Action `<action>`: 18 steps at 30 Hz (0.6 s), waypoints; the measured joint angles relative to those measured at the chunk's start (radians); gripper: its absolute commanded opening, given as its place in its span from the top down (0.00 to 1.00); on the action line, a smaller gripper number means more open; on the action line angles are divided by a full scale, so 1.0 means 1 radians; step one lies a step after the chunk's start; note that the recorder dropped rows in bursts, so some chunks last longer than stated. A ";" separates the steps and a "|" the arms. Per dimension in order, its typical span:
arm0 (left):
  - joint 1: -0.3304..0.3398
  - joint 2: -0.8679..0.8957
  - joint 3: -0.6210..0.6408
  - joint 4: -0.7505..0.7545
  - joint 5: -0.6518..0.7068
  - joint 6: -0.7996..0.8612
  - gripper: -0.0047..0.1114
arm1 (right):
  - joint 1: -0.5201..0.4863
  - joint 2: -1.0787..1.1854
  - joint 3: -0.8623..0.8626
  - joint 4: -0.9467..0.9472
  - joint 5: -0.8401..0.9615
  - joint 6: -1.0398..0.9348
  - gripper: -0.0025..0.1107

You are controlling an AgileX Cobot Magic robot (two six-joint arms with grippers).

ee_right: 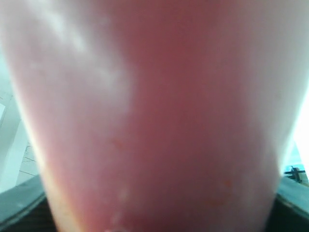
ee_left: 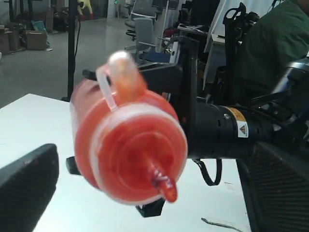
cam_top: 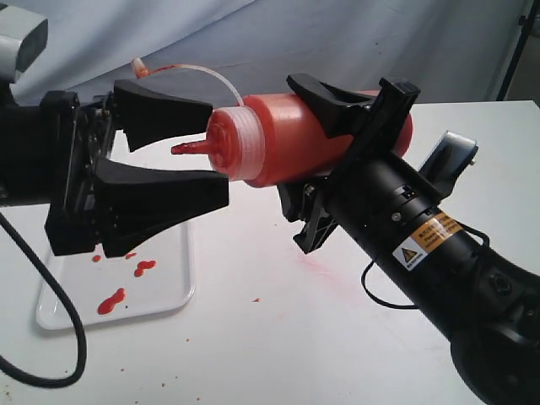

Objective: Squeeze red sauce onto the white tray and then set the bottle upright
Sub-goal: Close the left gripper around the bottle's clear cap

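The right gripper (cam_top: 325,164) pinches the squeeze bottle (cam_top: 287,139) around its body, with one black finger on the upper side and one on the lower side. The bottle lies almost horizontal in the air above the white table (cam_top: 278,346), and its nozzle (cam_top: 190,148) points toward the left gripper (cam_top: 218,152). The jaws of the left gripper are spread wide. The nozzle and the ribbed cap (cam_top: 240,143) sit in the gap between its two fingers. In the left wrist view each finger (ee_left: 26,183) stands at a side of the bottle (ee_left: 135,154), apart from it. A thin clear tether (cam_top: 211,76) curves up from the cap and carries a tiny cap at its end. The bottle wall looks orange-red, and in the right wrist view it fills nearly the whole picture (ee_right: 159,121), out of focus. The white tray (cam_top: 160,295) lies on the table under the left gripper, beside and below the bottle. Some blobs of red sauce (cam_top: 111,301) lie on the tray, near its front edge.
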 measured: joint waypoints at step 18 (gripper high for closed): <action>-0.129 0.002 -0.076 0.002 -0.241 0.055 0.08 | 0.000 0.000 0.000 0.003 -0.002 -0.008 0.98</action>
